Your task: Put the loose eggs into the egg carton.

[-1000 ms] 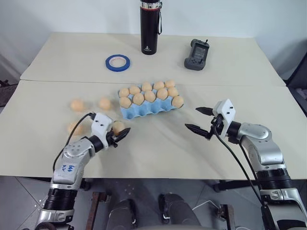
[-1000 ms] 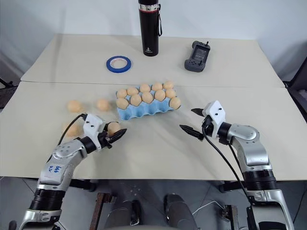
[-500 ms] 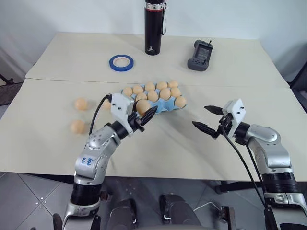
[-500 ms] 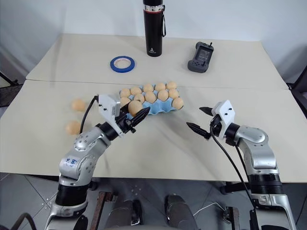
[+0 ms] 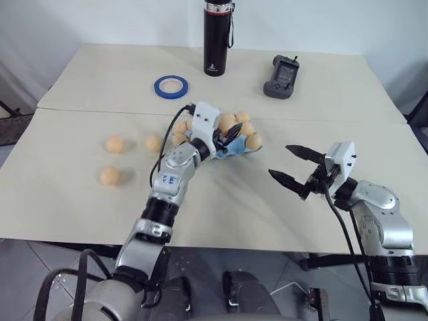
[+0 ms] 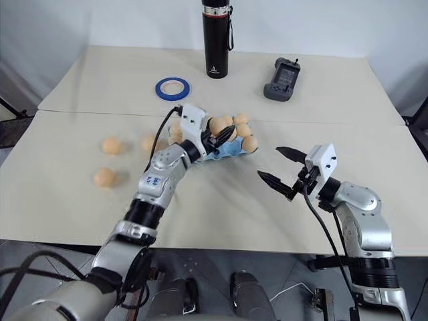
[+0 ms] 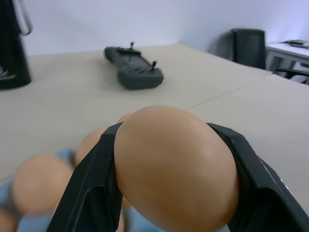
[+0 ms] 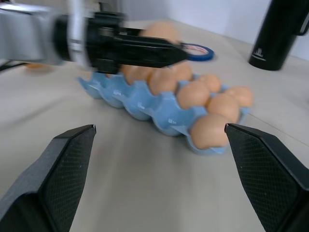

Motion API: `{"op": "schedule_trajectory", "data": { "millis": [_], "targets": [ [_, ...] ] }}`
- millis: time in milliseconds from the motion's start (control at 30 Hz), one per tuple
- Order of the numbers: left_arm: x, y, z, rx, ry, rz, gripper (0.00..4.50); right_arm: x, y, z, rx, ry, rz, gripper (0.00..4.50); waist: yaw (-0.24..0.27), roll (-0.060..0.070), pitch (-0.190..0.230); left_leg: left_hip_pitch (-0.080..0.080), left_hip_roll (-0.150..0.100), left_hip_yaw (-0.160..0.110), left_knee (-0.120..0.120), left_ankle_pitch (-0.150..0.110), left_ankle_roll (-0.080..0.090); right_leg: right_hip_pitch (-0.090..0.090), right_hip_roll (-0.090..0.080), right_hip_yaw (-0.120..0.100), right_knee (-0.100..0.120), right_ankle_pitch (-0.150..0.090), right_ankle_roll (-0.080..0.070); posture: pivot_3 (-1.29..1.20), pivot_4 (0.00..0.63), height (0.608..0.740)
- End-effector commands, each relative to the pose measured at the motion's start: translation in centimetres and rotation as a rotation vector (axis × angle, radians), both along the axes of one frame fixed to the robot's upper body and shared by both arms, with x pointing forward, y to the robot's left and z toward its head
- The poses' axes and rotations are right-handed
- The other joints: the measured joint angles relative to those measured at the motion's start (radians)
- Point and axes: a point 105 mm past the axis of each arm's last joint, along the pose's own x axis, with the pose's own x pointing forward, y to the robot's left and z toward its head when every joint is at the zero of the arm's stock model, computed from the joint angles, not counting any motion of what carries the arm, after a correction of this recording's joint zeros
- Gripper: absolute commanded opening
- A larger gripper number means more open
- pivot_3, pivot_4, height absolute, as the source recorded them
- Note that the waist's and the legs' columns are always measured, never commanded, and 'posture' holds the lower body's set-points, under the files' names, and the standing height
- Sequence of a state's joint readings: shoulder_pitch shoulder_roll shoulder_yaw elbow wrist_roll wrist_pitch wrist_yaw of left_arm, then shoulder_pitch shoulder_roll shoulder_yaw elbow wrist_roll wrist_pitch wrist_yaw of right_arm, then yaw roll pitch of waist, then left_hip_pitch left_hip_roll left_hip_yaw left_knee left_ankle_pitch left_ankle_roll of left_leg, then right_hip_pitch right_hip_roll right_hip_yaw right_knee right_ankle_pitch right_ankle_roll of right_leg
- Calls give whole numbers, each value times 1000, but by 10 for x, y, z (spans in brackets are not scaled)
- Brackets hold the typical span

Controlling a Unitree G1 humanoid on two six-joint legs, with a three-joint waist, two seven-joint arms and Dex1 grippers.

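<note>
My left gripper (image 5: 226, 132) is shut on a tan-orange egg (image 7: 176, 164), its black fingers (image 7: 84, 191) clamping both sides. It hangs just above the light blue egg carton (image 5: 234, 150), over the carton's middle. Several eggs (image 5: 253, 140) sit in the carton's cups (image 8: 140, 99). Three loose eggs lie on the table to the carton's left: one (image 5: 153, 143) close by, one (image 5: 115, 144) farther out, one (image 5: 110, 176) nearer the front. To the carton's right, my right gripper (image 5: 281, 160) is held open and empty, pointing at the carton.
At the back of the table stand a black bottle (image 5: 216, 37), a blue tape ring (image 5: 170, 85) and a dark handheld device (image 5: 279, 67). A seam crosses the table behind the carton.
My left gripper carried the egg up and to the right, from the table's front left to above the carton. The right gripper drew back slightly, still open.
</note>
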State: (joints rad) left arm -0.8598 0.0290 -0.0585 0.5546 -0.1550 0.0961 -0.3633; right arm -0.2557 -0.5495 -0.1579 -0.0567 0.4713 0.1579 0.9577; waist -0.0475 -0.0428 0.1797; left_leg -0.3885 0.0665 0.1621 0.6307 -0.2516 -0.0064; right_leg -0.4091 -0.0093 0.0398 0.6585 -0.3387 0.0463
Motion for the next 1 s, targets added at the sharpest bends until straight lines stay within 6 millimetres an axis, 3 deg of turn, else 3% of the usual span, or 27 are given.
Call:
{"op": "schedule_trajectory", "data": {
  "millis": [33,433,667,1000],
  "targets": [
    [3,-10,6,3,-35,-48,2194,-5,1,12,16,-47,-4,4500,1,0,0,0,0,0,0,0,0,0,0,0,0,0,0,0,150,740],
    [4,-18,-5,20,-5,-119,2194,0,-3,11,9,-64,-80,4500,1,0,0,0,0,1,0,0,0,-1,0,0,1,0,0,0,150,740],
    [6,-15,-7,10,18,-102,4433,3,0,11,8,-68,-84,4500,0,0,0,0,0,0,1,0,0,-1,0,0,1,0,0,0,150,740],
    [8,8,-3,25,-16,-56,4474,7,1,10,1,-66,-81,4500,-1,0,0,0,0,1,0,0,0,-1,0,0,1,0,0,0,150,740]
  ]
}}
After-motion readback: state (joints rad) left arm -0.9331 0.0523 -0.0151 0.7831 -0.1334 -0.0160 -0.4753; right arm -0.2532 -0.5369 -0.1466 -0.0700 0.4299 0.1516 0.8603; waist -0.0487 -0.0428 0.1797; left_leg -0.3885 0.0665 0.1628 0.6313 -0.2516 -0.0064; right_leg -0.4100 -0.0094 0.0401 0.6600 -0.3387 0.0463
